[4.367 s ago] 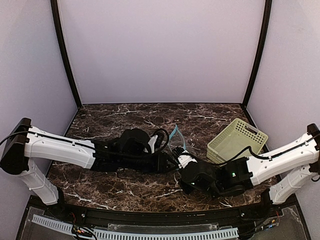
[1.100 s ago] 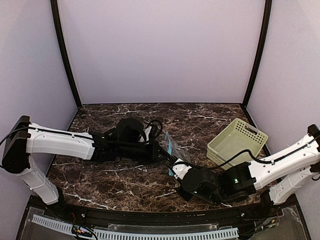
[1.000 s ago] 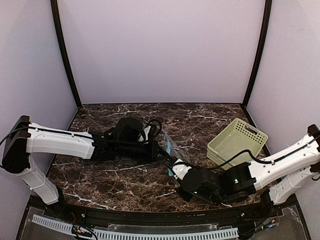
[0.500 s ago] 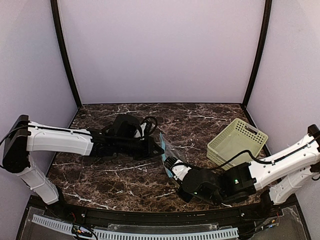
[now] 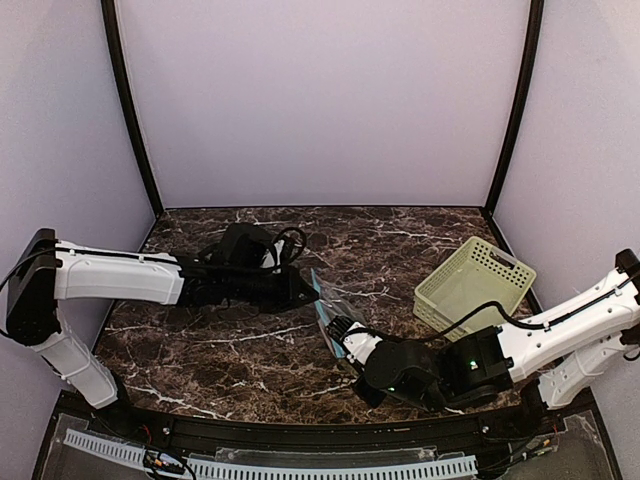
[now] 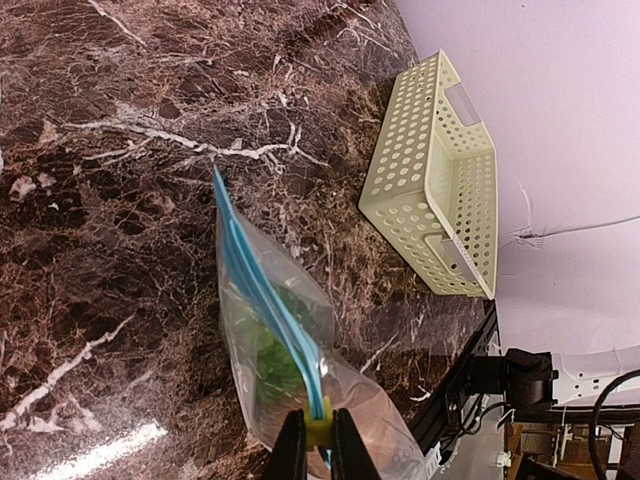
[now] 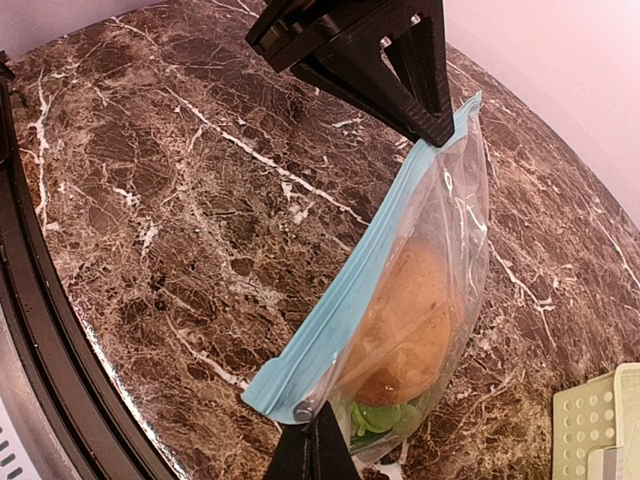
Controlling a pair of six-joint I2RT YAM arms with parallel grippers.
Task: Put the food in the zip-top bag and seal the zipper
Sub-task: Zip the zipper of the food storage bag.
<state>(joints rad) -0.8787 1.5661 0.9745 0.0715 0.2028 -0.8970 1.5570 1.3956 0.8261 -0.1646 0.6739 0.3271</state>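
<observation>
Marbled worktop (image 7: 150, 200) lies under a zip-top bag (image 7: 450, 230) that looks limp and slippery. The left gripper (image 6: 318, 440) clenches its zipper slider and the right gripper (image 7: 312, 440) one stiffer zipper (image 7: 365, 270) end, likely the surest hold.

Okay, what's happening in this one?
Both arms hold the zip-top bag stretched between them. The left gripper pinches the yellow slider partway along the teal zipper, the right gripper one end. The brown potato-like item and the green vegetable are already inside. The zipper looks flat, but whether it is fully sealed cannot be told. A pale green basket sits to the right.
</observation>
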